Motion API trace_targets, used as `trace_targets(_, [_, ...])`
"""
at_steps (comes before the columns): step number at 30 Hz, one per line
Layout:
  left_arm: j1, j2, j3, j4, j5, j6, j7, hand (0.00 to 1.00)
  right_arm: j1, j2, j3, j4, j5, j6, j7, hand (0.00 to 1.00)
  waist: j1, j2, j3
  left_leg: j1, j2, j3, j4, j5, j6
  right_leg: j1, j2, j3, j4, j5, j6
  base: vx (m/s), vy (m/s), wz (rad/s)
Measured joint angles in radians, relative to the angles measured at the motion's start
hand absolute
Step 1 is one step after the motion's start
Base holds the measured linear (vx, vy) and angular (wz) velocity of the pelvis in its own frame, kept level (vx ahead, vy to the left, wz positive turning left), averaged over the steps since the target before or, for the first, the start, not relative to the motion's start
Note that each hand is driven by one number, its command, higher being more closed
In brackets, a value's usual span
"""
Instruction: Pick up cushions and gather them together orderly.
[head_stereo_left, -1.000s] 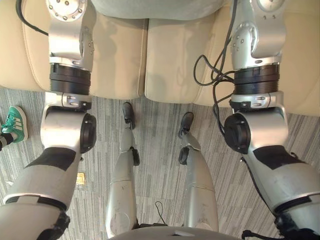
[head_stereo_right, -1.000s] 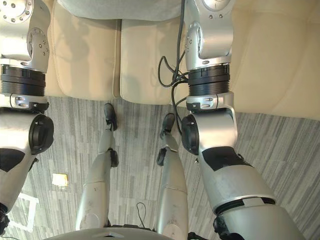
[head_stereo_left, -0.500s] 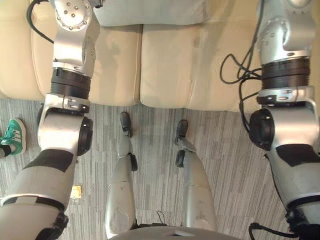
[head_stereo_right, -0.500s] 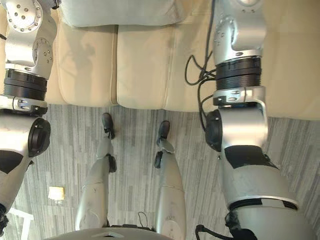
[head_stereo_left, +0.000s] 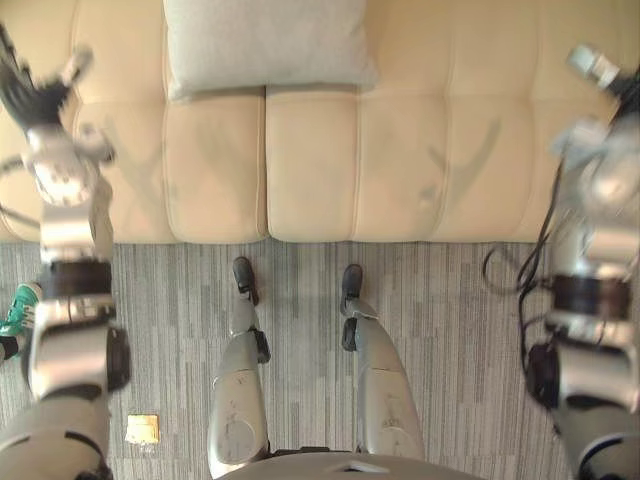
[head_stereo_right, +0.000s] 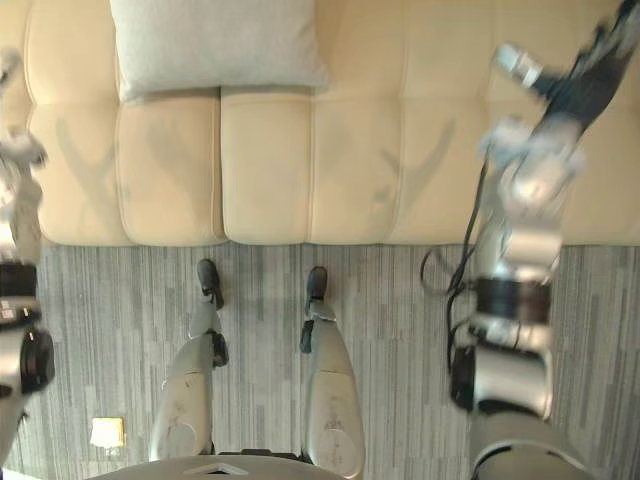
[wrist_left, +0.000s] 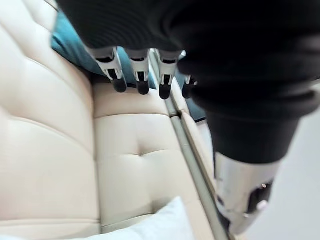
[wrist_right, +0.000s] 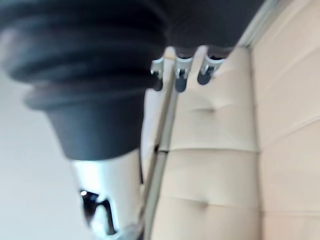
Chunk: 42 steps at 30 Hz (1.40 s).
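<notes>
In the left eye view the whole picture has shifted since the earlier frames. The camera has swung up over the cream sofa, so the grey cushion, before only an edge at the top, now shows more, though still cut off at the top. It lies against the backrest, left of the sofa's middle. The arms, earlier reaching straight ahead with the hands out of frame, have swung wide apart. The left hand hangs over the sofa's left part, well apart from the cushion, its fingers spread. A person's green shoe stands on the carpet at the left.

In the right eye view the right hand is raised over the sofa's far right part.

In the left wrist view the fingers hang loosely extended and hold nothing. Past them lies a teal thing, possibly another cushion.

In the right wrist view the fingers are likewise loose and empty over bare sofa.

Nothing is picked up yet. The wide arms suggest a reach toward cushions at the sofa's ends.
</notes>
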Motion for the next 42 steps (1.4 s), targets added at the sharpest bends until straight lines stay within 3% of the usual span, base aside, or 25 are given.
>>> trace_targets(3, [0.25,-0.141,0.006,-0.041,0.021,-0.012,-0.052,0.0,0.249,0.157,0.045,-0.028,-0.103,0.003,0.075,0.0,-0.002,-0.002,-0.021,0.079,0.0,0.001,0.0,-0.035,-0.008,0.074,-0.001,0.001,0.006,-0.034,0.0,0.08,-0.09,-0.02])
trace_targets(8, [0.547,-0.358,-0.001,0.193,0.062,-0.003,-0.139,0.0,0.531,0.364,0.198,0.099,-0.276,0.009,0.192,0.0,0.01,-0.006,-0.141,0.197,0.001,0.027,0.0,-0.093,-0.017,0.188,0.005,0.019,-0.033,-0.066,0.004,0.09,-0.047,-0.13])
trace_targets(10, [0.611,-0.428,0.029,0.303,0.074,0.002,-0.164,0.0,0.59,0.409,0.228,0.201,-0.317,0.013,0.226,0.0,0.013,-0.007,-0.185,0.241,0.001,0.032,0.012,-0.114,-0.014,0.25,0.005,0.019,-0.064,-0.066,0.005,0.09,0.005,-0.1])
trace_targets(14, [0.685,-0.492,0.063,0.508,0.127,0.026,-0.2,0.0,0.653,0.455,0.262,0.385,-0.428,0.017,0.261,0.0,0.017,-0.012,-0.274,0.306,0.001,0.042,0.027,-0.156,-0.021,0.343,0.005,0.023,-0.126,-0.059,0.011,0.1,0.021,-0.06])
trace_targets(17, [0.705,-0.511,0.077,0.57,0.182,0.03,-0.226,0.0,0.665,0.467,0.263,0.501,-0.507,0.028,0.276,0.0,0.026,-0.013,-0.307,0.347,0.0,0.06,0.025,-0.169,-0.023,0.388,0.007,0.04,-0.163,-0.046,0.014,0.07,0.029,-0.17])
trace_targets(26, [0.69,-0.511,0.055,0.613,0.223,0.036,-0.248,0.0,0.665,0.49,0.194,0.648,-0.517,0.052,0.276,0.0,0.025,-0.022,-0.339,0.453,-0.006,0.127,0.045,-0.212,-0.033,0.474,0.01,0.108,-0.199,-0.02,0.023,0.04,0.021,-0.24])
trace_targets(30, [0.676,-0.498,0.053,0.61,0.225,0.036,-0.248,0.0,0.642,0.491,0.182,0.648,-0.498,0.052,0.274,0.0,0.027,-0.037,-0.327,0.447,0.005,0.174,0.159,-0.287,-0.033,0.472,0.012,0.17,-0.2,0.003,0.025,-0.03,0.027,-0.44])
trace_targets(31, [0.663,-0.49,0.047,0.608,0.224,0.037,-0.247,0.0,0.631,0.492,0.182,0.647,-0.486,0.053,0.273,0.0,0.021,-0.049,-0.317,0.418,0.014,0.186,0.229,-0.325,-0.023,0.467,0.011,0.172,-0.213,0.006,0.012,-0.11,0.033,-0.41])
trace_targets(33, [0.654,-0.488,0.037,0.604,0.224,0.037,-0.248,0.0,0.623,0.493,0.182,0.648,-0.486,0.056,0.273,0.0,0.023,-0.055,-0.313,0.394,0.022,0.184,0.269,-0.351,-0.007,0.462,0.005,0.134,-0.234,-0.011,-0.06,-0.09,0.036,-0.36])
trace_targets(34, [0.655,-0.499,0.034,0.589,0.225,0.038,-0.247,0.0,0.61,0.484,0.18,0.647,-0.484,0.057,0.271,0.0,0.033,-0.018,-0.315,0.388,0.044,0.167,0.244,-0.343,0.016,0.448,-0.004,0.042,-0.161,-0.06,-0.115,-0.09,0.034,-0.33])
trace_targets(35, [0.658,-0.494,0.029,0.574,0.224,0.038,-0.246,0.0,0.603,0.489,0.181,0.649,-0.473,0.056,0.265,0.0,0.025,-0.031,-0.303,0.386,0.052,0.174,0.267,-0.337,0.023,0.397,-0.04,-0.018,0.096,-0.099,-0.094,-0.06,0.017,-0.19])
trace_targets(36, [0.657,-0.487,0.024,0.569,0.224,0.038,-0.244,0.0,0.605,0.496,0.184,0.654,-0.466,0.055,0.266,0.0,0.022,-0.044,-0.3,0.383,0.048,0.168,0.28,-0.334,0.019,0.395,-0.055,-0.034,0.177,-0.108,-0.084,-0.05,-0.029,0.13])
trace_targets(37, [0.646,-0.456,0.008,0.55,0.225,0.038,-0.245,0.0,0.597,0.517,0.181,0.692,-0.463,0.056,0.266,0.0,0.025,-0.087,-0.304,0.367,0.027,0.163,0.333,-0.352,0.013,0.385,-0.084,-0.072,0.251,-0.131,-0.052,-0.02,-0.022,0.08])
trace_targets(38, [0.644,-0.454,0.009,0.546,0.224,0.038,-0.245,0.0,0.593,0.522,0.18,0.703,-0.462,0.056,0.266,0.0,0.025,-0.093,-0.305,0.356,0.029,0.154,0.346,-0.363,0.011,0.385,-0.074,-0.08,0.241,-0.12,-0.034,-0.15,0.009,-0.11])
trace_targets(39, [0.648,-0.464,0.009,0.55,0.225,0.039,-0.246,0.0,0.574,0.524,0.18,0.718,-0.46,0.051,0.265,0.0,0.034,-0.056,-0.315,0.332,0.033,0.123,0.316,-0.363,0.017,0.421,-0.042,-0.073,0.119,-0.1,0.002,-0.17,-0.017,-0.18])
trace_targets(40, [0.648,-0.479,0.019,0.548,0.225,0.038,-0.247,0.0,0.556,0.525,0.161,0.725,-0.459,0.053,0.265,0.0,0.032,-0.062,-0.313,0.332,0.031,0.145,0.282,-0.311,0.026,0.433,-0.073,-0.075,0.288,-0.2,0.007,-0.16,-0.028,0.02])
trace_targets(42, [0.643,-0.473,0.003,0.548,0.225,0.038,-0.245,0.0,0.558,0.525,0.161,0.739,-0.459,0.052,0.265,0.0,0.03,-0.086,-0.312,0.327,-0.003,0.13,0.268,-0.281,0.039,0.493,-0.103,-0.083,0.348,-0.233,0.016,-0.07,-0.094,0.11])
